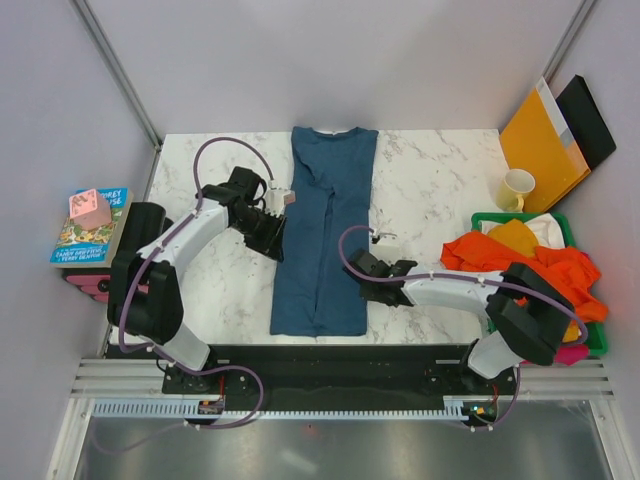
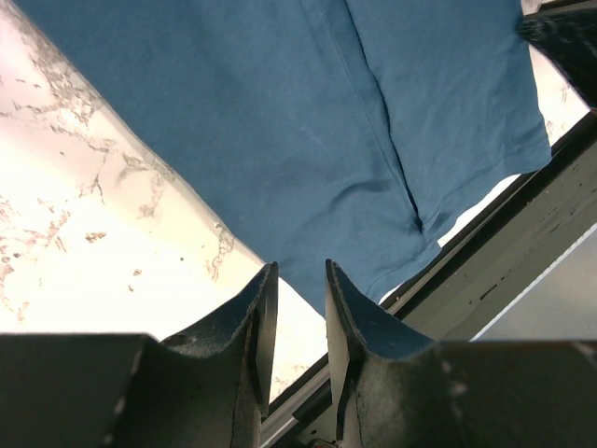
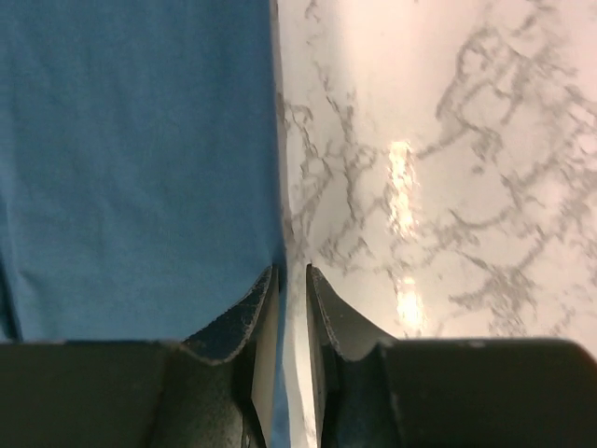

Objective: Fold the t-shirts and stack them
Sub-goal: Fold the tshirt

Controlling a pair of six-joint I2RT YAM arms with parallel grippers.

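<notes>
At the far left, off the counter (image 1: 430, 180), a book (image 1: 88, 232) carries a small pink object you can't identify. Your left tool (image 2: 301, 280) hovers beside the dark teal t-shirt (image 1: 325, 200)'s left edge, jaws nearly together and holding nothing. The shirt lies flat mid-counter as a long strip, collar at the far end, hem by the near edge. Your right tool (image 3: 291, 280) sits at the shirt's right edge, jaws narrowed to a slit; you can't tell whether cloth is caught. At right, a green bin (image 1: 488, 219) holds a heap of orange (image 1: 560, 270) and yellow (image 1: 512, 235) t-shirts, partly hidden by the right arm; only a pink scrap (image 1: 572, 353) shows.
</notes>
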